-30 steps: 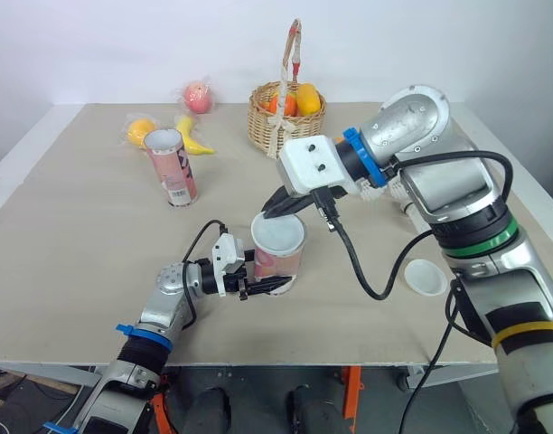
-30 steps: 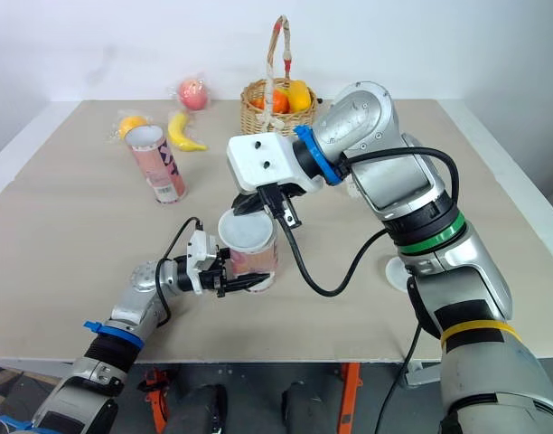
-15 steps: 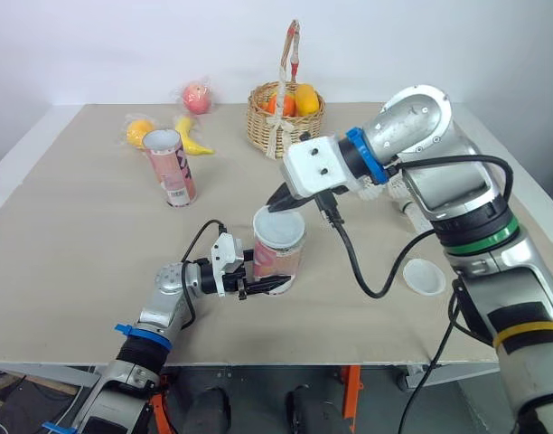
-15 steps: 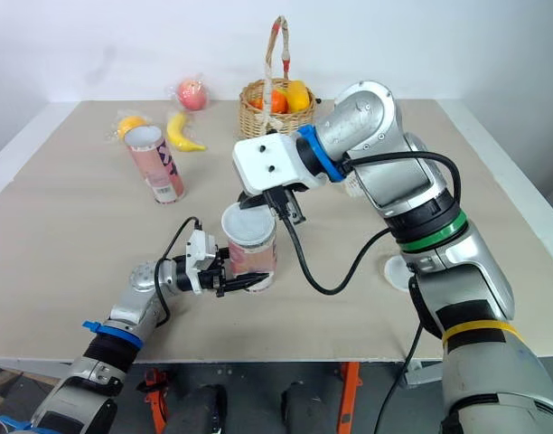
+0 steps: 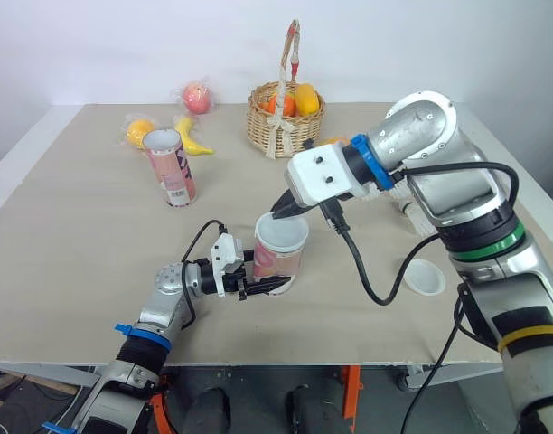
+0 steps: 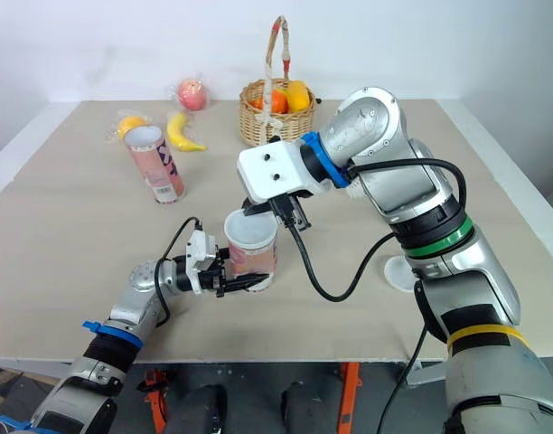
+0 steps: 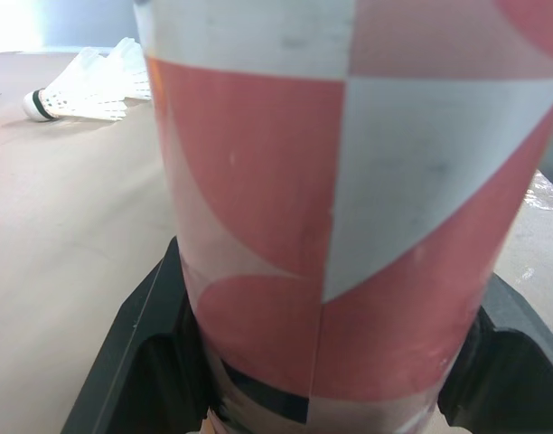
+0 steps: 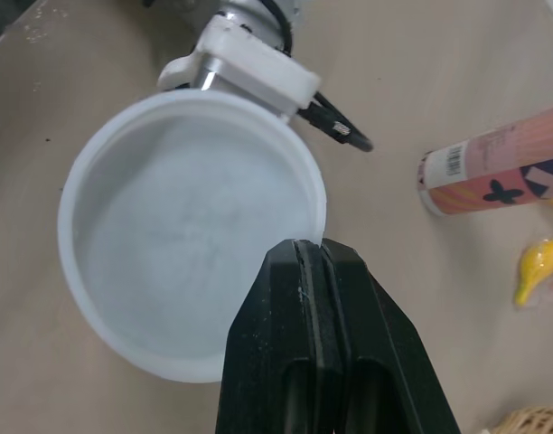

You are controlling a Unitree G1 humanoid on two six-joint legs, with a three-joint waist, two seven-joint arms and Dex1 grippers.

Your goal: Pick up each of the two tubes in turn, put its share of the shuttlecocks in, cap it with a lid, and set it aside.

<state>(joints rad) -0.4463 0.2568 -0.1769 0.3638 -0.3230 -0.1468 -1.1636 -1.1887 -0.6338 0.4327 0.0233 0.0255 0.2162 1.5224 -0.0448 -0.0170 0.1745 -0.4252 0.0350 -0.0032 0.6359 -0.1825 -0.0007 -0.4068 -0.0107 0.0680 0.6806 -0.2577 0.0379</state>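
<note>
Pink-and-white tube (image 5: pixel 278 260) stands upright near the table's (image 5: pixel 78 244) front edge, my left gripper (image 5: pixel 263 285) clamped around its base. My right gripper (image 5: pixel 278 213), fingers pressed together, presses on the rim of the white lid (image 8: pixel 182 235) at its mouth. A second tube (image 5: pixel 171 167) stands at 10 o'clock, a spare lid (image 5: pixel 425 277) lies at 3 o'clock.

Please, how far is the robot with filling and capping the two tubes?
Done: nothing is set aside yet. In hand: the left gripper has its jaws shut on the near tube, and the right gripper presses on the rim of a lid on that tube's mouth. Left: the far tube, the spare lid and shuttlecocks lying on the table.
</note>
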